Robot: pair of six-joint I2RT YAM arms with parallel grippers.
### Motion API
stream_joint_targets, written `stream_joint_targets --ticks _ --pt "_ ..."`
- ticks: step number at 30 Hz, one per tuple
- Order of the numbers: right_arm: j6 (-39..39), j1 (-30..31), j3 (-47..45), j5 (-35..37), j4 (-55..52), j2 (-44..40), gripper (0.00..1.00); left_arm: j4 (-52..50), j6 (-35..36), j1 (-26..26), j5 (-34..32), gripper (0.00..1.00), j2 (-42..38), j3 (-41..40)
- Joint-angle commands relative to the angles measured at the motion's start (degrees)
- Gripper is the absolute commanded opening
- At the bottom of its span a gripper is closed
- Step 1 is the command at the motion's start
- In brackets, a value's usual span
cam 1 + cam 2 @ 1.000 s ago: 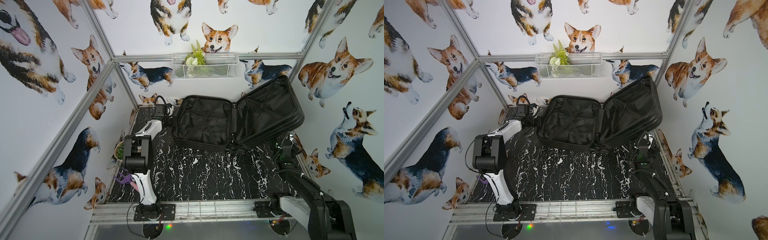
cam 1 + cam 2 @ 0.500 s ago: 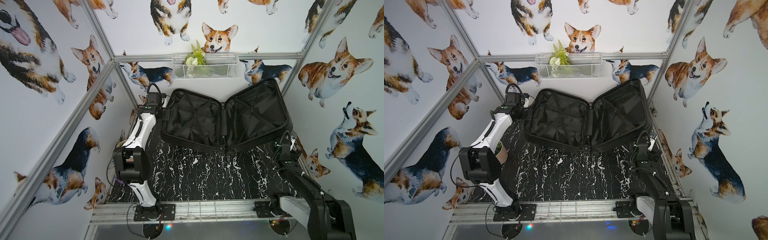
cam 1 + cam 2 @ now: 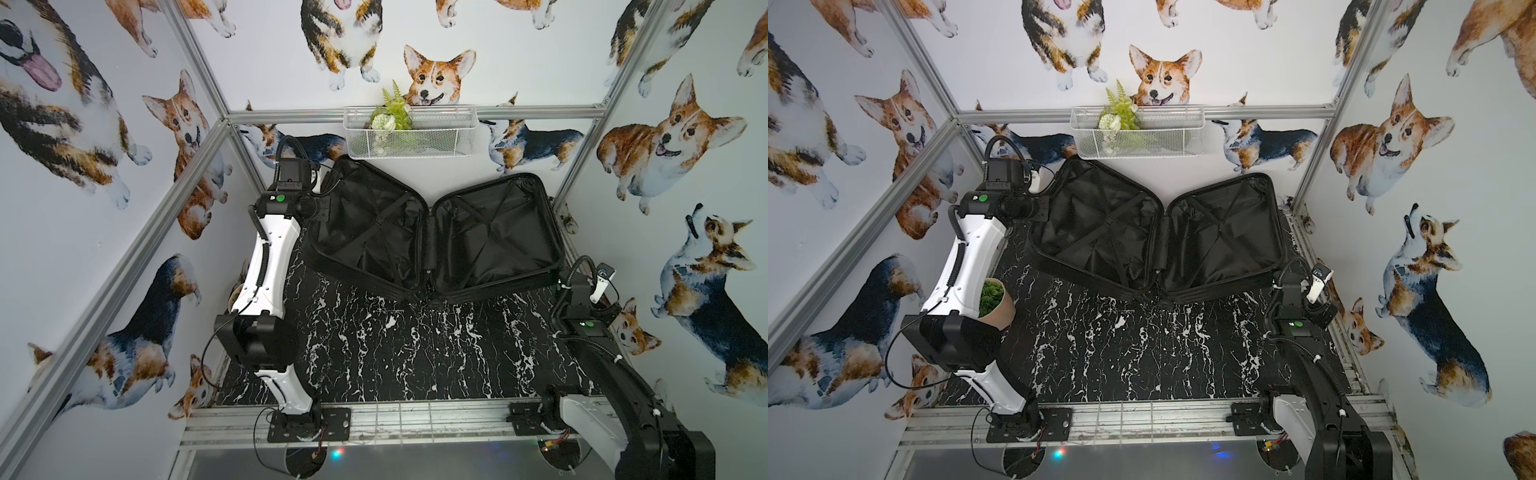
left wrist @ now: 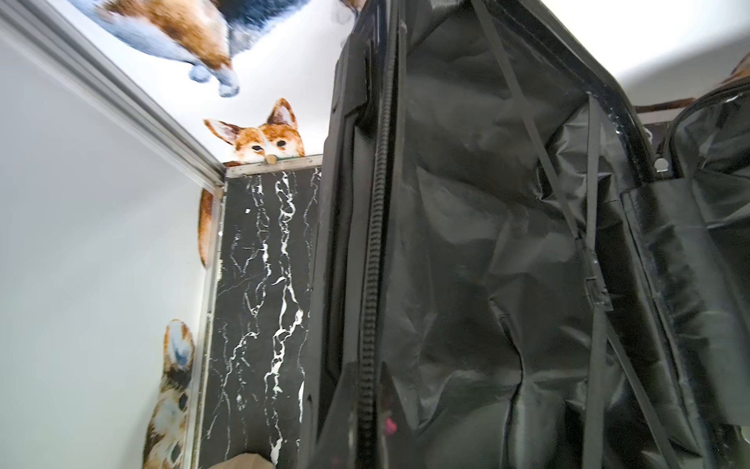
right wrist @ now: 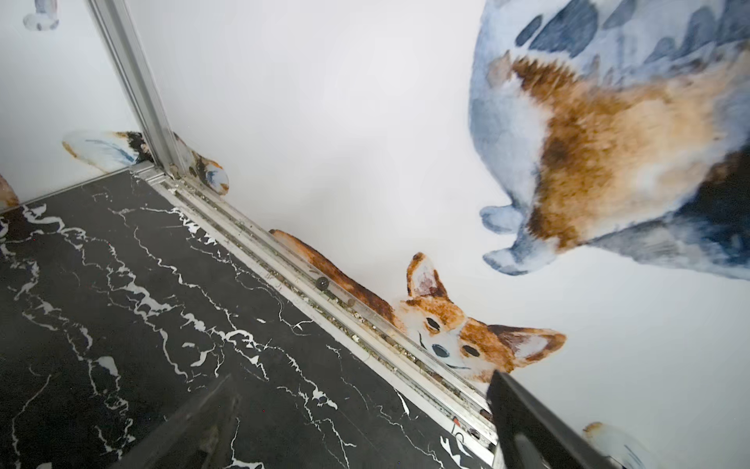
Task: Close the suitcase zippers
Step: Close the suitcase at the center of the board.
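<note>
Suitcase (image 3: pixel 436 232) sits splayed open at the back of the table (image 3: pixel 395 353), zippers (image 4: pixel 375 243) undone; left gripper (image 3: pixel 320 208), jaws apparently pinched on the left shell's rim, looks mid-fold, right gripper (image 5: pixel 361 381) idle, jaws apart; next, bring the 2 halves flush, then seek a pull.

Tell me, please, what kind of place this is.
Most likely a robot test cell: left arm and right arm bolted to an aluminium rail, corgi-print panels in a metal frame, and a suitcase on the marble-pattern tabletop.
</note>
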Motion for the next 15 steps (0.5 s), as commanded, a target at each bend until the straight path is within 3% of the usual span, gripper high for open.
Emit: stream_joint_targets --ticks 1,6,10,15 --pt "0.02 0.01 1.08 3.44 -1.98 -2.57 1.00 4.77 -2.20 0.13 1.07 0.00 -1.68 2.69" --pt "-1.77 -0.35 2.69 2.51 -1.38 -3.63 1.00 4.59 -2.78 0.04 0.48 0.00 -2.70 5.20" --pt "-5.10 -0.74 4.79 -9.68 0.73 -3.57 1.00 3.20 -2.72 0.06 0.90 0.00 -3.15 7.66" --pt "-5.71 -4.08 13.04 -27.51 -6.23 1.18 1.00 -1.39 -1.95 0.05 2.23 0.00 -3.55 14.24"
